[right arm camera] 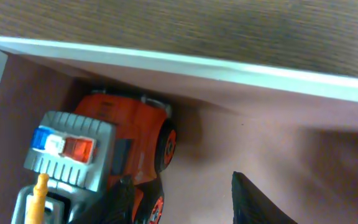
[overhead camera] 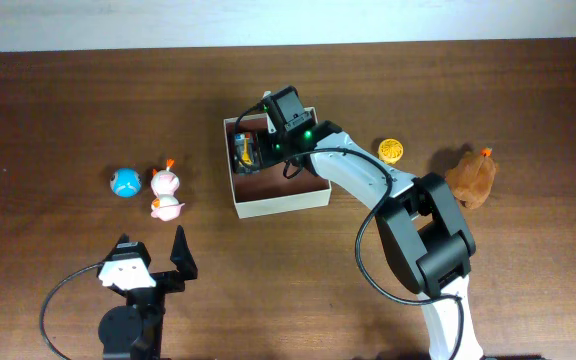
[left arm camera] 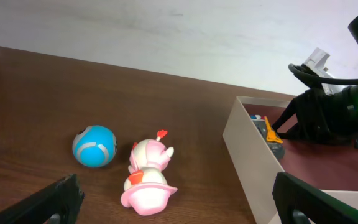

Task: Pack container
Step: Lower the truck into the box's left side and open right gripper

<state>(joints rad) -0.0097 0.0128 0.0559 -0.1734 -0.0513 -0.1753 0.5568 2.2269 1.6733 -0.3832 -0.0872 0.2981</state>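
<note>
The container (overhead camera: 279, 206), a shallow square box with cream walls (left arm camera: 252, 163) and a reddish-brown inside (right arm camera: 272, 155), sits at the table's middle. An orange and grey toy car (overhead camera: 245, 152) (right arm camera: 120, 140) lies in its left part, also seen from the left wrist (left arm camera: 271, 134). My right gripper (overhead camera: 261, 138) (right arm camera: 185, 202) reaches into the box, open. Its left finger rests against the car's side and bare floor shows up to the right finger. My left gripper (overhead camera: 153, 246) (left arm camera: 176, 198) stands wide open well above the table near the front left, holding nothing.
A pink toy (overhead camera: 165, 182) (overhead camera: 167, 207) and a blue ball (overhead camera: 126, 182) lie left of the box, ahead of my left gripper (left arm camera: 151, 155) (left arm camera: 94, 146). A yellow disc (overhead camera: 391, 151) and a brown chicken toy (overhead camera: 471, 177) lie to the right.
</note>
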